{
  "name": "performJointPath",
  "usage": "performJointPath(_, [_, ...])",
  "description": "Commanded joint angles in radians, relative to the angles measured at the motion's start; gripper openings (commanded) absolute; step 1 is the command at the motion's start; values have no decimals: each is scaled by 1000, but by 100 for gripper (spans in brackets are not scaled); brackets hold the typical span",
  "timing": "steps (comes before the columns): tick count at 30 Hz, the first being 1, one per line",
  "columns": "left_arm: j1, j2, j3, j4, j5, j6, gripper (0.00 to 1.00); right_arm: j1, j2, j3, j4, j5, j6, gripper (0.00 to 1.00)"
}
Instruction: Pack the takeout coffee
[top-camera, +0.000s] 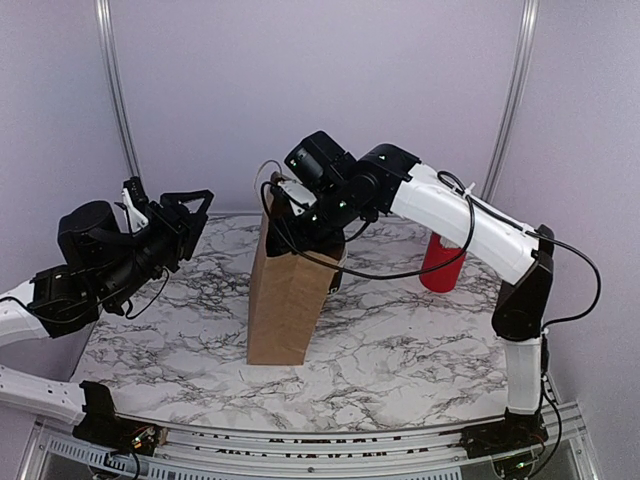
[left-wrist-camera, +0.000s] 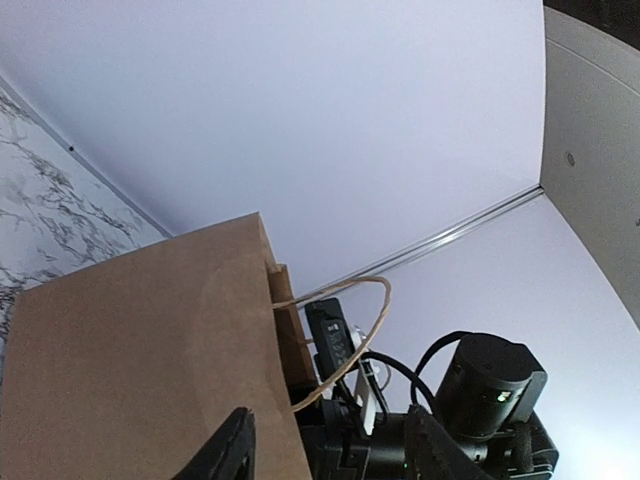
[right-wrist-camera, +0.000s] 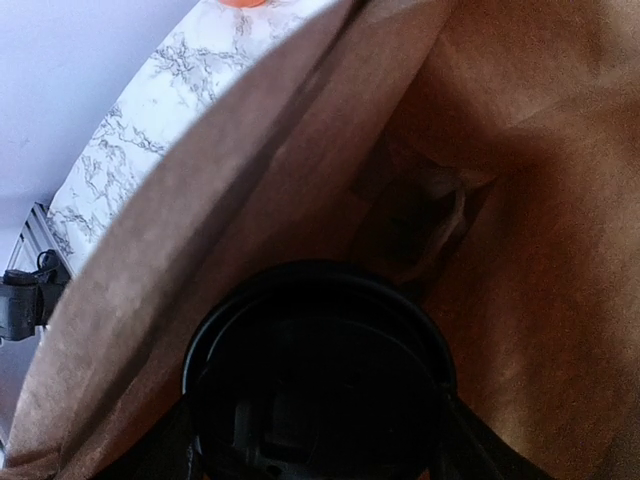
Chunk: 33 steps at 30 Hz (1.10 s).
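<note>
Right gripper (right-wrist-camera: 318, 455) is down inside the brown bag (top-camera: 285, 300), its two fingers closed on either side of the cup (right-wrist-camera: 320, 380). From the wrist view only the cup's round black lid (right-wrist-camera: 320, 345) shows, sitting between the fingers with the bag's paper walls rising all round it. I cannot tell whether the cup touches the bag's bottom.

From above, the right arm climbs from its base at the near right corner, bends at the elbow by the right edge, then runs its white forearm leftward over the table (top-camera: 400, 360). Its wrist tips down into the bag's mouth. The bag stands upright near the table's middle. A red cup (top-camera: 441, 262) stands behind the forearm, well apart from the bag.

Off to the left, the left gripper (top-camera: 168, 200) hangs in the air with its fingers spread and nothing between them. It points toward the bag, well apart from it, above the table's left edge.
</note>
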Motion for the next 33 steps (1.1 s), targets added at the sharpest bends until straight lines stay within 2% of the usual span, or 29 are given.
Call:
performJointPath(1, [10, -34, -6, -212, -154, 47, 52, 18, 22, 20, -16, -22, -8, 53])
performJointPath(2, [33, -31, -12, -237, -145, 39, 52, 21, 29, 26, -19, -24, -8, 53])
performJointPath(6, [203, 25, -31, -260, 113, 16, 52, 36, 48, 39, -22, -33, -10, 53])
performJointPath(9, [348, 102, -12, -262, 281, 59, 52, 58, 57, 42, -20, -38, -12, 53])
performJointPath(11, [429, 152, 3, -255, 344, 91, 53, 68, 61, 47, -26, -42, -15, 52])
performJointPath(17, [654, 297, 9, -138, 539, 116, 57, 101, 61, 69, -60, -42, -38, 52])
performJointPath(20, [744, 419, 30, -45, 659, 119, 57, 115, 59, 73, -76, -41, -50, 52])
performJointPath(24, [800, 553, 69, 28, 744, 106, 59, 125, 49, 68, -93, -32, -58, 52])
performJointPath(33, [808, 722, 115, 166, 778, 125, 61, 127, 37, 76, -99, -30, -67, 52])
